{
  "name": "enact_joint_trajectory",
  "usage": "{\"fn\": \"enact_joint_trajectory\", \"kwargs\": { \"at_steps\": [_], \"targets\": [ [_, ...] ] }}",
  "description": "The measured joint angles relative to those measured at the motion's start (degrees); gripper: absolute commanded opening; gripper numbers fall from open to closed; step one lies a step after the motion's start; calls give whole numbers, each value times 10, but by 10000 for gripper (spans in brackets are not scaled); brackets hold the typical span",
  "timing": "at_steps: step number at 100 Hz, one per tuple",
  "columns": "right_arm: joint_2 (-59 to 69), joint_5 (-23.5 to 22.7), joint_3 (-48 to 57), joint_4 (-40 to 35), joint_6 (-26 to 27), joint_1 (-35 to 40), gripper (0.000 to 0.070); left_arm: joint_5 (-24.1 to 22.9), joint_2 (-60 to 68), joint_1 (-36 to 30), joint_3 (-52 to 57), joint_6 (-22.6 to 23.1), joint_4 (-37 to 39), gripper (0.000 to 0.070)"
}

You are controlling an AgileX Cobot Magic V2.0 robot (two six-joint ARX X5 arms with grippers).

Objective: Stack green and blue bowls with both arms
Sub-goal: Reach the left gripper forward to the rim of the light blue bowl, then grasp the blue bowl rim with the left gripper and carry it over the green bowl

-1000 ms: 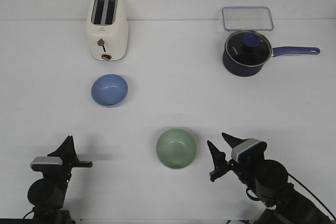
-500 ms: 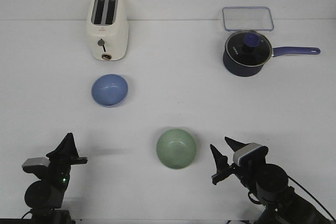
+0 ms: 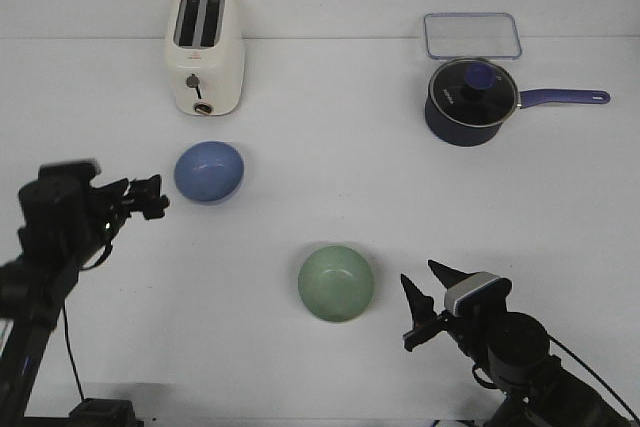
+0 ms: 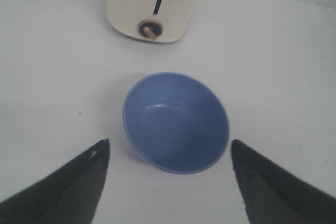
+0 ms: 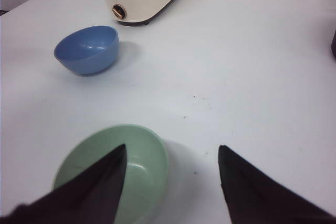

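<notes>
The blue bowl (image 3: 209,171) sits upright on the white table in front of the toaster. It also shows in the left wrist view (image 4: 176,121) and the right wrist view (image 5: 87,49). The green bowl (image 3: 336,283) sits upright nearer the front, at the middle, and shows in the right wrist view (image 5: 144,166). My left gripper (image 3: 152,197) is open and empty, raised just left of the blue bowl and pointing at it (image 4: 169,142). My right gripper (image 3: 420,285) is open and empty, just right of the green bowl; one finger overlaps the bowl's rim in its wrist view (image 5: 172,147).
A cream toaster (image 3: 204,51) stands at the back left. A dark navy saucepan (image 3: 468,102) with a glass lid and a handle pointing right stands at the back right. A clear rectangular container (image 3: 471,35) lies behind it.
My left arm has risen from the front left edge and swung forward to beside the blue bowl. My right gripper has drawn back slightly, then held still. The bowls have not moved.
</notes>
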Motion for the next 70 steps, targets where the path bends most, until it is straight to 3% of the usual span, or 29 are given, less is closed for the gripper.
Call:
{"fn": "enact_joint_trajectory", "kwargs": {
  "at_steps": [21,55,61,70],
  "targets": [
    [0,0,0,2,0,0,360,0,194,1,87,19,-22,508],
    [0,10,0,8,0,0,360,-4,365,1,94,28,35,490],
    [0,13,0,8,0,0,360,-5,380,1,94,28,44,403],
    [0,14,0,8,0,0,359,-5,387,1,94,28,47,168]
  ]
}}
